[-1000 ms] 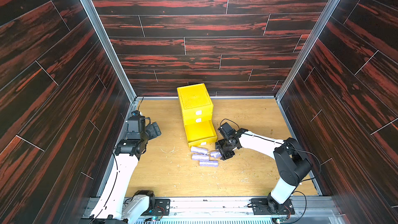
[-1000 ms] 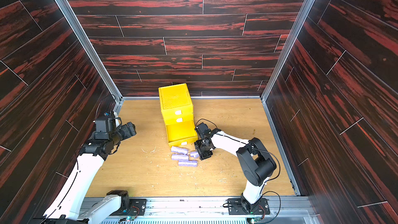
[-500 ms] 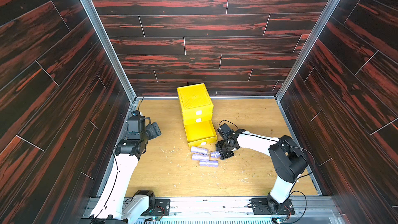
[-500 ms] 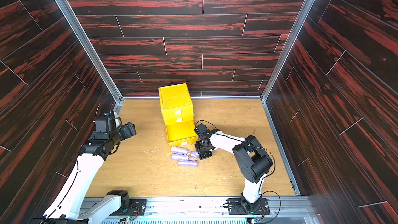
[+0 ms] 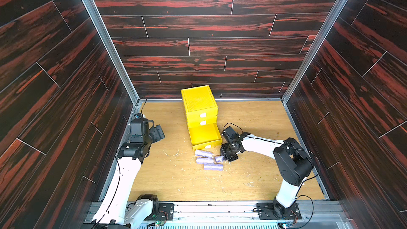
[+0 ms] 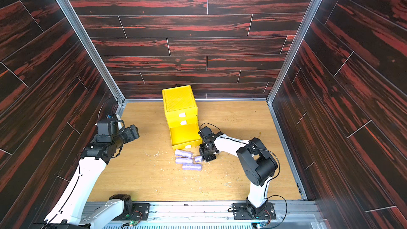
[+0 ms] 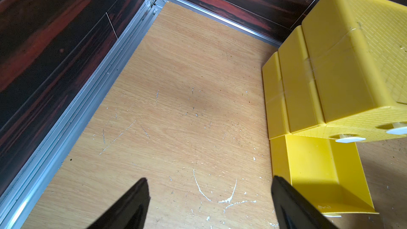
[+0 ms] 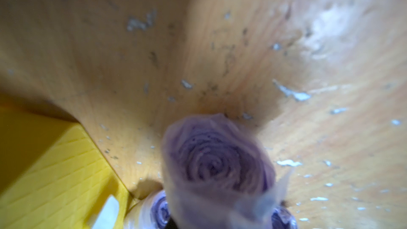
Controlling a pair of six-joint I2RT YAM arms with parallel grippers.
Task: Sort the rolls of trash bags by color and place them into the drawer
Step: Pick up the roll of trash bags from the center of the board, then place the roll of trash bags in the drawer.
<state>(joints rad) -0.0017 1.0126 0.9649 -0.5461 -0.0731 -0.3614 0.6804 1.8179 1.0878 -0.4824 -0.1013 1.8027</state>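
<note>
Tip: with right gripper [image 5: 224, 157] pinching one crinkly lavender plastic trash-bag roll [image 5: 218, 159], lift up clear of its neighbours [image 5: 203, 153] before swinging over the open yellow ribbed-plastic drawer [image 5: 203, 133].

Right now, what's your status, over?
Right gripper shut on purple roll. Left gripper open, holding nothing. Bottom drawer open. Three loose rolls at its front.

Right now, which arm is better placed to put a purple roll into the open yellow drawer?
The right. The right gripper is closed on a lavender crinkly plastic roll right beside the pulled-out bottom drawer of the yellow ribbed plastic chest. The left gripper hangs open and empty, farther away.
</note>
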